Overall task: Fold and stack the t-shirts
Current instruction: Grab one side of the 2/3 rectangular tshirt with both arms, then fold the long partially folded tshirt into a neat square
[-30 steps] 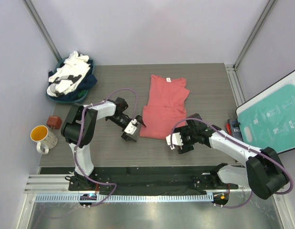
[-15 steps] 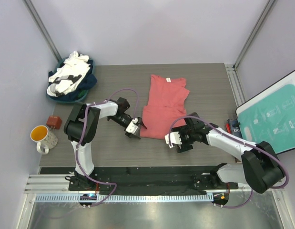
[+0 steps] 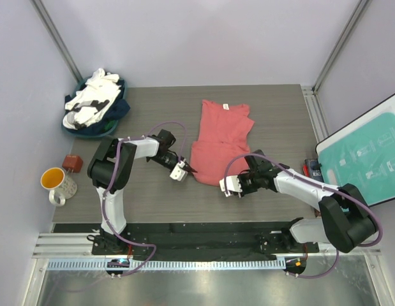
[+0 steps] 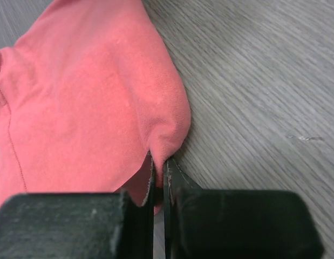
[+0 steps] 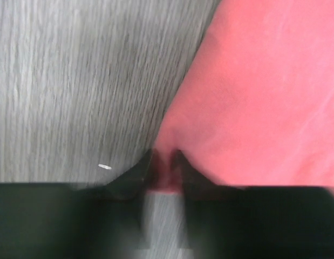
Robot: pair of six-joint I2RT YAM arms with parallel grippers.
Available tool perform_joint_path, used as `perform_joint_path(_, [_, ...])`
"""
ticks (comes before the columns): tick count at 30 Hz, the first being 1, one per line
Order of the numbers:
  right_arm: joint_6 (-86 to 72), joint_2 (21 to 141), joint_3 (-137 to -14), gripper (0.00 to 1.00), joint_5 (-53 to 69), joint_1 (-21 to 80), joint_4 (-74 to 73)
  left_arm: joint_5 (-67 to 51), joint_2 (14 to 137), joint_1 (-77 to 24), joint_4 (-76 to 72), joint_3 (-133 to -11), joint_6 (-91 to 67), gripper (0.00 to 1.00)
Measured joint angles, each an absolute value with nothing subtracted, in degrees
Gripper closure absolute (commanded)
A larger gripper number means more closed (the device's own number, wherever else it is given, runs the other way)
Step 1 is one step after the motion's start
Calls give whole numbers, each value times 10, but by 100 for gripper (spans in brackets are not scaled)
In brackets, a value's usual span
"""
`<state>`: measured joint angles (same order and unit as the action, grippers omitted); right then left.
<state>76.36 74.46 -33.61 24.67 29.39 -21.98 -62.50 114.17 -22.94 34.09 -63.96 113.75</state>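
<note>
Left gripper: moved right and a little farther, off the bare table onto the near-left corner of the coral-red t-shirt. Now pinched on that hem. Right gripper: stayed almost in place at the near-right corner, now clamped on the cloth edge there.

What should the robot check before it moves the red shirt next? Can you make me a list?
1. Left pincer shut on the coral-red t-shirt at a near corner: ok.
2. Right pincer shut on the other near corner: ok, cloth shows in its grip.
3. One layer only in each pincer: cannot tell.
4. Shirt lying smooth: not ok, creased across its middle.
5. Mug and other t-shirts apart from it: ok.
</note>
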Motion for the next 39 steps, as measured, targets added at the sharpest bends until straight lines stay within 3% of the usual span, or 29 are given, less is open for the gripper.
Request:
perform_joint_path(1, [760,749,-336,99,245,294,-219,-624,1142,-230,338,-640,1140,100])
perform_joint_path(10, [757,748,-343,99,245,292,-227,-600,1128,-232,361,-642,1145,100])
perform_joint_path(23, [741,727,-536,99,340,292,-481,-587,1030,-234,693,-680,1144,100])
perform_joint_path(31, [751,674,-573,99,394,310,-637,-622,939,-266,738,-637,1144,100])
perform_joint_path(39, [721,615,-582,99,437,347,-690,-644,799,-305,754,-538,1145,100])
